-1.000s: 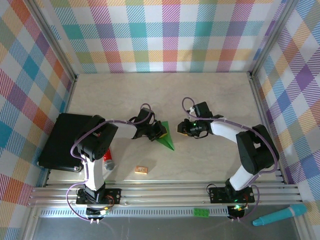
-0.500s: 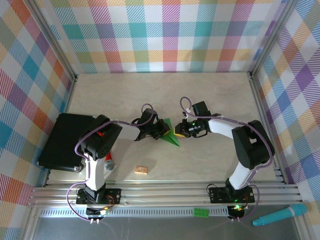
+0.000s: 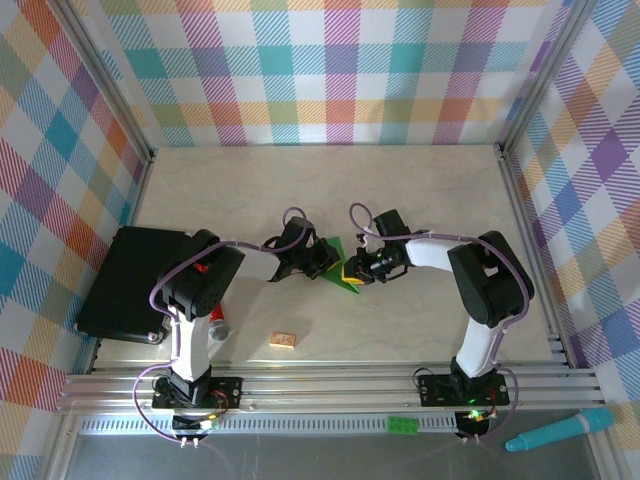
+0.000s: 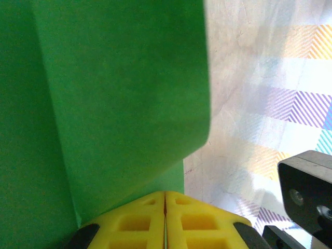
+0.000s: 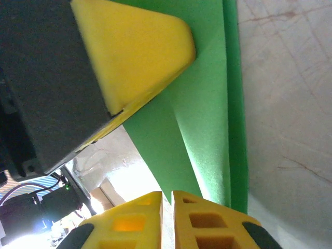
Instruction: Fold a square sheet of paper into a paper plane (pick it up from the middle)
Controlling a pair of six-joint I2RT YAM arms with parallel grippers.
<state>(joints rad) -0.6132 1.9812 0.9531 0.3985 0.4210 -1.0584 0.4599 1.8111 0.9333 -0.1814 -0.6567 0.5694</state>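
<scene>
Left pincer (image 4: 165,207): its yellow fingertips were pressed together, pinching the bright green folded sheet of paper (image 4: 114,93) | right pincer (image 5: 167,210): fingertips were almost together, pinching the same sheet from the right | sheet: it was at the middle of the pale marbled table (image 3: 420,190), between both pincers.

Pastel plaid walls (image 3: 340,70) on three sides, pale marbled tabletop (image 3: 420,190) — aluminium rails (image 3: 330,385) along near edge
</scene>
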